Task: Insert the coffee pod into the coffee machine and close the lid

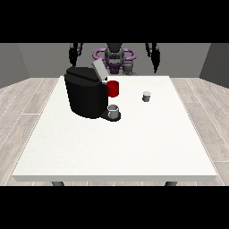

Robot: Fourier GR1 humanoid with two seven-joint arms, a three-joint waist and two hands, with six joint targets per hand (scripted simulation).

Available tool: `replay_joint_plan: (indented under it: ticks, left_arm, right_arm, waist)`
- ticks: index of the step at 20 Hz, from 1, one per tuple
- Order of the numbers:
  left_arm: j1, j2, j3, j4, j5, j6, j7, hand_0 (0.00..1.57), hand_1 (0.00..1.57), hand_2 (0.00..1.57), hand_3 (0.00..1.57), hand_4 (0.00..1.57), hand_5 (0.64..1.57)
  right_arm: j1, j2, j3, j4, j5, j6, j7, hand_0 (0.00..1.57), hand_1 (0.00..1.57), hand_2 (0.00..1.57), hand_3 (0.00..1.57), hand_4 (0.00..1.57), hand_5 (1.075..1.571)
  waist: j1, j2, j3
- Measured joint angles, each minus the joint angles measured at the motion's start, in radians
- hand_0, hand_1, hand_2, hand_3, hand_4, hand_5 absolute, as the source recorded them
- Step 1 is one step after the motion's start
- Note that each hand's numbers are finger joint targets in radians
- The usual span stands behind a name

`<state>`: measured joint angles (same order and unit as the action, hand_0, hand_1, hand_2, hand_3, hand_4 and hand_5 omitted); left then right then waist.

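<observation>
Text on machine [85, 96]: none readable
Text on pod [146, 96]: none readable
Text on cup [113, 111]: none readable
Signs on table [116, 147]: none

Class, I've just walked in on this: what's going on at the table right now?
Nothing is being handled yet. The robot stands behind the white table with both hands raised, the hand at the view's left and the hand at the view's right. The black coffee machine has its lid up, a cup on its stand. The small coffee pod sits alone to the machine's right.
</observation>
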<state>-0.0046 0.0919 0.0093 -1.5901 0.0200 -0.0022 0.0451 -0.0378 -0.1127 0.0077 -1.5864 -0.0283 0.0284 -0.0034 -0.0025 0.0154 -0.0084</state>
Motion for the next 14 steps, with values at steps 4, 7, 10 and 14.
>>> replay_joint_plan:
  ticks: [4, 7, 10, 14]
  left_arm:
    - [-0.023, 0.005, 0.004, 0.029, 0.006, -0.031, -0.027, 0.0, 0.0, 0.0, 0.0, 0.73, 1.571]
    - [-0.023, -0.007, -0.02, 0.023, 0.015, -0.061, -0.056, 0.0, 0.0, 0.0, 0.0, 0.73, 1.571]
    - [-0.028, 0.002, -0.019, 0.027, 0.053, -0.119, -0.088, 0.0, 0.0, 0.0, 0.0, 0.7, 1.571]
    - [-0.066, 0.033, -0.005, 0.066, 0.032, -0.144, -0.11, 0.0, 0.0, 0.0, 0.0, 0.59, 1.571]
  right_arm:
    - [0.015, 0.014, -0.005, 0.017, 0.001, -0.002, -0.001, 0.0, 0.0, 0.0, 0.0, 0.33, 1.571]
    - [0.038, 0.033, -0.023, 0.034, -0.024, -0.002, -0.035, 0.0, 0.0, 0.0, 0.0, 0.33, 1.571]
    - [0.045, 0.063, -0.039, 0.049, -0.035, -0.026, -0.082, 0.0, 0.0, 0.0, 0.0, 0.34, 1.571]
    - [0.039, 0.063, -0.053, 0.052, -0.055, -0.016, -0.094, 0.0, 0.0, 0.0, 0.0, 0.36, 1.571]
  waist:
    - [-0.012, -0.015, 0.0051]
    - [-0.024, -0.028, 0.0072]
    - [-0.022, -0.027, 0.0078]
    - [-0.034, -0.021, 0.0082]
